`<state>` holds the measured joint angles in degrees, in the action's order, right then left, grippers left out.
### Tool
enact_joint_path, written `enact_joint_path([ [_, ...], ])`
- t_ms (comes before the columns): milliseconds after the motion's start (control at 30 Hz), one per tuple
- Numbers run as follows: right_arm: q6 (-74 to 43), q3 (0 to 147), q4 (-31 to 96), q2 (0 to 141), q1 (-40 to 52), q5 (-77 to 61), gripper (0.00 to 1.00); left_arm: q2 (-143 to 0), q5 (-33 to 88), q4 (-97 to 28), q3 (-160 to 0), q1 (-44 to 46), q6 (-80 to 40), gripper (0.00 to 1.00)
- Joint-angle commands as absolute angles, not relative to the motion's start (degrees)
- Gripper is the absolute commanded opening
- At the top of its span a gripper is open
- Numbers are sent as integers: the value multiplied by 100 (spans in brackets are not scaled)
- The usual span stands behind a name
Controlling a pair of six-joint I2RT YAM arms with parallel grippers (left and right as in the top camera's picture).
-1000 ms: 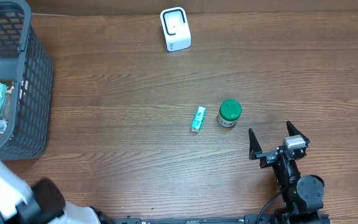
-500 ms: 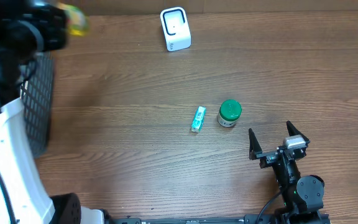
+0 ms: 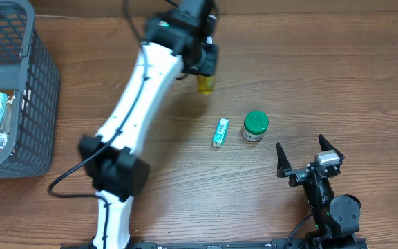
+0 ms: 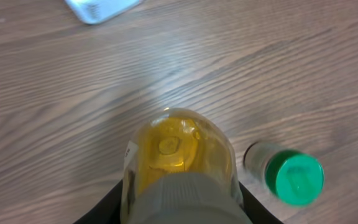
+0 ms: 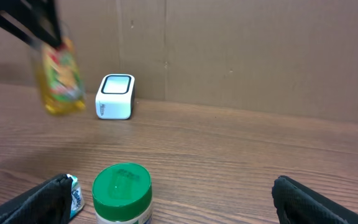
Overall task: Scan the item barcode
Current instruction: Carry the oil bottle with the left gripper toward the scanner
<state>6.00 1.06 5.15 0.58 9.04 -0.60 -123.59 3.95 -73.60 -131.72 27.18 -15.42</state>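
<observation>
Left gripper (image 3: 204,63) is closed on the bottle (image 3: 206,84), holding it from above. The bottle contains yellow liquid, carries a label, and hangs clear of the table, beyond the jar (image 3: 255,126) and to its left in the overhead view. Scanner (image 5: 115,96) stands on the table farther beyond the jar on that same side; the left arm covers it overhead. Packet (image 3: 220,132) lies just left of the jar, not touching it. Basket (image 3: 40,90) sits far left of the jar. Right gripper (image 3: 301,158) rests nearer than the jar and to its right, jaws spread wide, nothing between them.
</observation>
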Motion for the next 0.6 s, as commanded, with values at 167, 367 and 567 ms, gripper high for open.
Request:
enact_joint_path([
  [167, 585, 47, 484, 16, 897, -25, 100, -13124, -351, -6777, -13242, 3487, -2471, 29],
  [367, 585, 47, 484, 16, 897, -25, 100, -13386, -1175, -6333, -13235, 3894, -2600, 29],
  [567, 585, 47, 482, 16, 897, -25, 100, -13388, -1269, -6141, -13157, 4036, -2709, 30],
])
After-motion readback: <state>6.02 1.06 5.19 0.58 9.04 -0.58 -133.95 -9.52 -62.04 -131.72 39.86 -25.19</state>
